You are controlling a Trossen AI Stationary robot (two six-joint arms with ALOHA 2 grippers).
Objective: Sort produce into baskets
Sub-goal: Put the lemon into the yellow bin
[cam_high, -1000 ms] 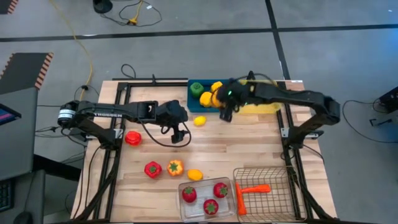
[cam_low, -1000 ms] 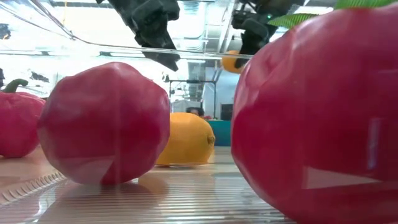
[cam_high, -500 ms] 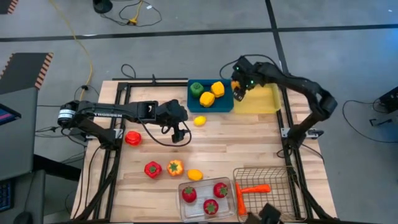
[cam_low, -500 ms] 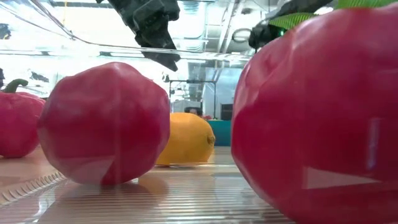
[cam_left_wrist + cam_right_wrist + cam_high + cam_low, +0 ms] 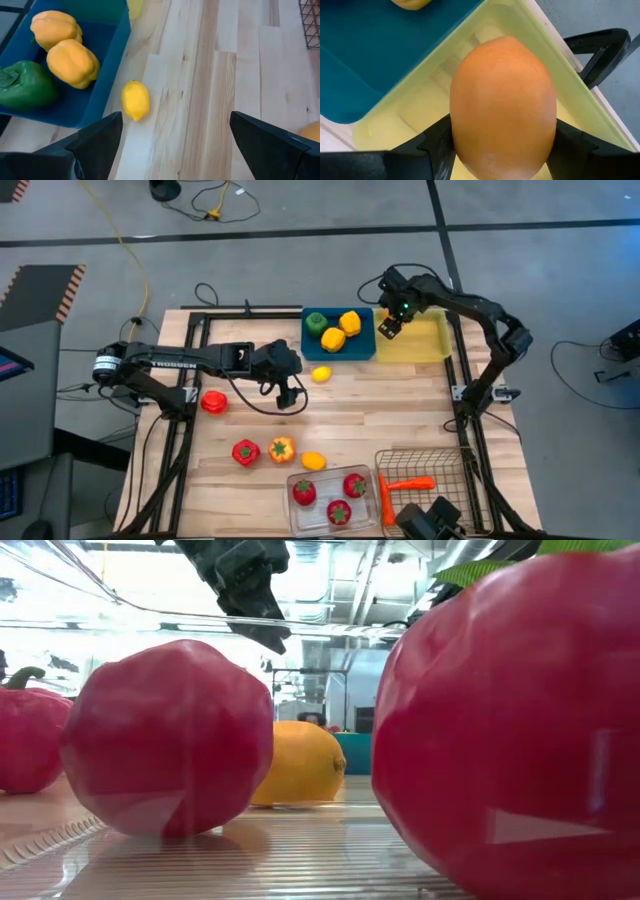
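The right arm reaches far across the surface [image 5: 400, 405] and bends down over the yellow tray [image 5: 425, 340]. Its right end effector [image 5: 391, 323] is squeezed tight on an orange [image 5: 503, 105], one finger on each side. The orange hangs just above the yellow tray, right beside the blue tray [image 5: 362, 348].

The left arm is held well above the middle of the surface. Its left end effector [image 5: 288, 393] is wide open and holds nothing. A lemon [image 5: 135, 100] sits on the wood close by, next to the blue tray.
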